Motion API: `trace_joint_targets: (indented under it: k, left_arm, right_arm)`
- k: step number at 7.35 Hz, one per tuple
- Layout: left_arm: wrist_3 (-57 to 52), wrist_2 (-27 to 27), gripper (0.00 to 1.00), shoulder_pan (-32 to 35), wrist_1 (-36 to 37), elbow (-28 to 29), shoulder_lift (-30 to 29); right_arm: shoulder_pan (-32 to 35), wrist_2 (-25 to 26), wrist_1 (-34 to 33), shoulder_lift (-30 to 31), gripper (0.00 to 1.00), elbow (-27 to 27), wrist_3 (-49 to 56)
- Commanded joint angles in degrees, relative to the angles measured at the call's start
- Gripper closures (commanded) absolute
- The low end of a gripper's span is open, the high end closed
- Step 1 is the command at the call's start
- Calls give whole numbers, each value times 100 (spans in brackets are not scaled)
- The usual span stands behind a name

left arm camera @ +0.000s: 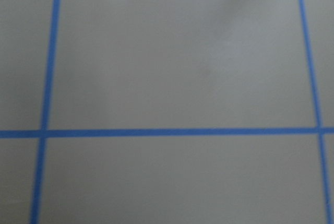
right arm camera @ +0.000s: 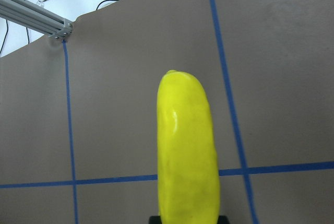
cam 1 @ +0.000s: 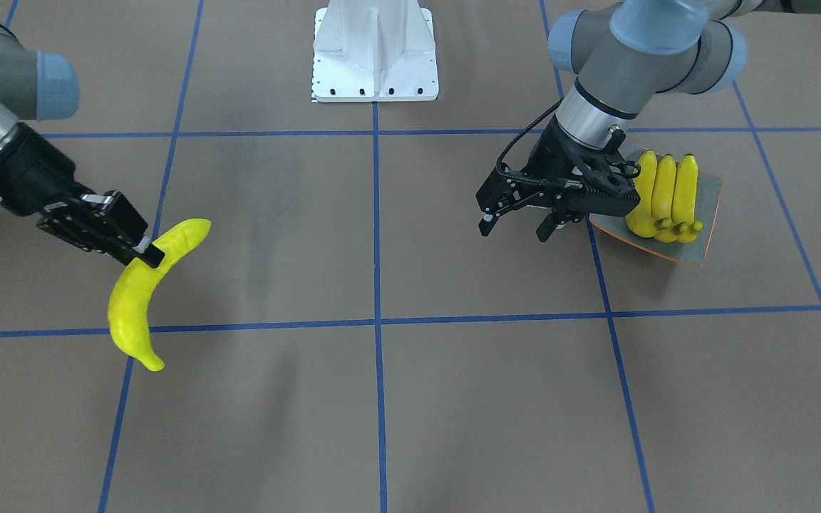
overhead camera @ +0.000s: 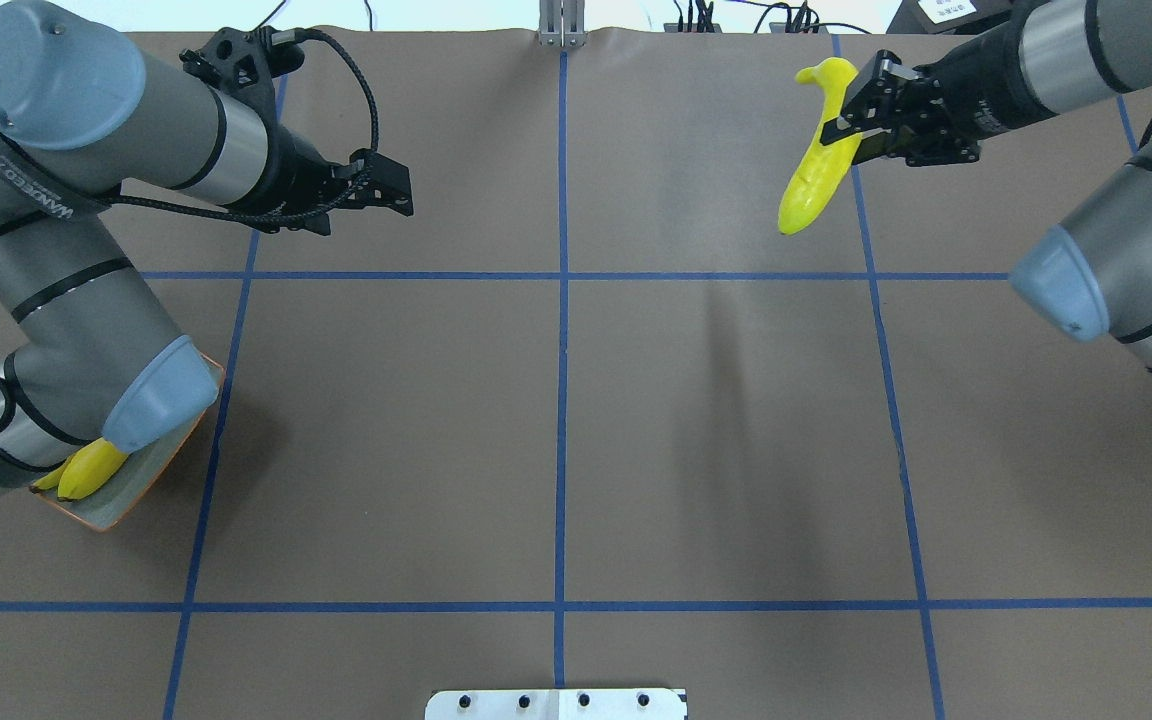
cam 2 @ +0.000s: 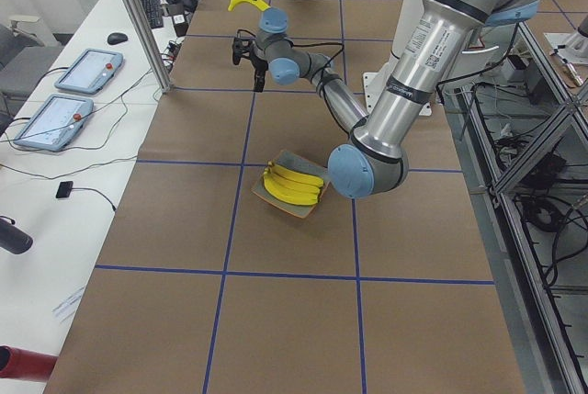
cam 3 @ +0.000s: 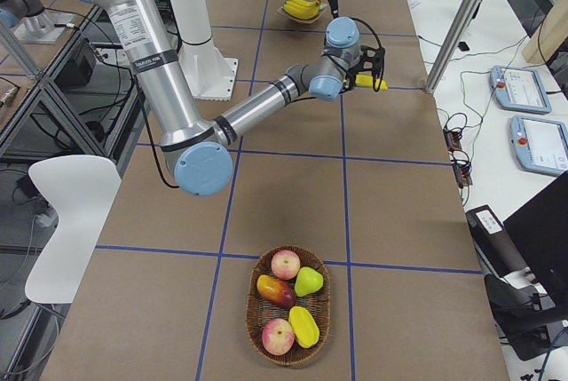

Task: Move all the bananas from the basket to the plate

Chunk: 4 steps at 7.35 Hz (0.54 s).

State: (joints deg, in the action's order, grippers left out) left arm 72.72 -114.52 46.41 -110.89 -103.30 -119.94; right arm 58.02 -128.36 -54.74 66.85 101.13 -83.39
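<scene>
My right gripper (cam 1: 148, 255) is shut on one yellow banana (cam 1: 141, 292) and holds it in the air above the table; it also shows in the overhead view (overhead camera: 816, 170) and stands in the middle of the right wrist view (right arm camera: 188, 151). Three bananas (cam 1: 667, 196) lie side by side on the grey-blue, orange-rimmed plate (cam 1: 710, 206). My left gripper (cam 1: 517, 221) is open and empty, hanging beside the plate on the side toward the table's middle. In the overhead view my left arm's elbow covers most of the plate (overhead camera: 151, 470).
A wicker basket (cam 3: 266, 328) at the table's right end holds apples and other fruit, with no banana visible in it. The white robot base (cam 1: 375, 53) stands at the table's edge. The left wrist view shows only brown table with blue tape lines.
</scene>
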Motion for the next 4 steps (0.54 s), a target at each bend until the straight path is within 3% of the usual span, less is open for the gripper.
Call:
trace_joint_targets:
  k: [1, 2, 4]
  left_arm:
    - [556, 0, 1, 0, -571, 55, -82]
    - [741, 0, 1, -9, -818, 91, -100]
    - [909, 0, 0, -9, -916, 100, -265]
  right_arm:
    - [-622, 712, 555, -137, 100, 179, -779]
    - [-1008, 1290, 1318, -120, 100, 127, -1462]
    - [-1459, 1751, 1956, -128, 100, 109, -1715]
